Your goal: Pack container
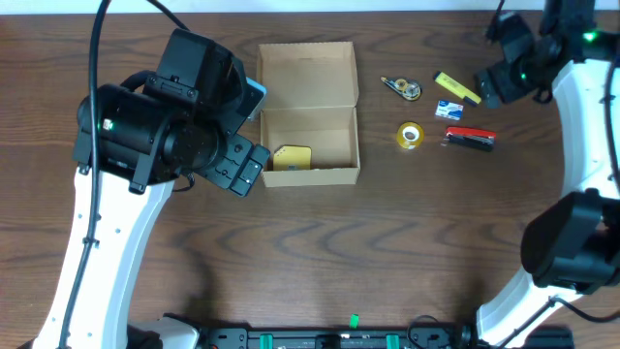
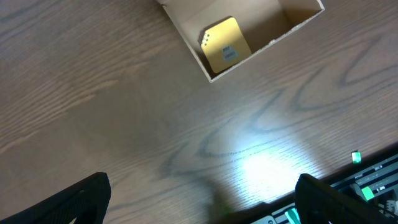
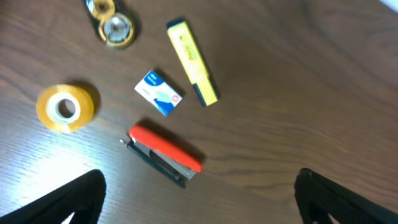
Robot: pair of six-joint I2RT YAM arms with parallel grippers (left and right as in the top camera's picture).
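Container [image 1: 325, 145] is the brown cardboard box with its flap lid folded back, so it's open and ready for loading. Progress-wise I'd call this early days: only one thing is inside as far as I can see, a yellow sticky pad [image 2: 224, 46] lying flat against the wall nearest the left gripper [image 2: 203, 186]. Everything else is out on the table, so five items to go, plus closing the flap if that counts.

Leftovers, big to small: red stapler [image 3: 165, 155], yellow highlighter [image 3: 191, 61], yellow tape roll [image 3: 65, 107], little blue-and-white staples box [image 3: 159, 92], and a small dispenser thing [image 3: 112, 25] that I can't identify for sure. They all sit in a loose cluster right under and ahead of the right gripper [image 3: 199, 180]. The highlighter is the closest one to its fingers and the dispenser is the farthest out.

Both hands are spread wide with nothing between the fingers, so neither is carrying anything.

Relative to the hands: the box is near the left gripper, just ahead of it and a bit to its right, with bare table directly under the fingers. From the right gripper it's well apart, off to its left, past the tape roll. My guess is the right arm does the picking from here.
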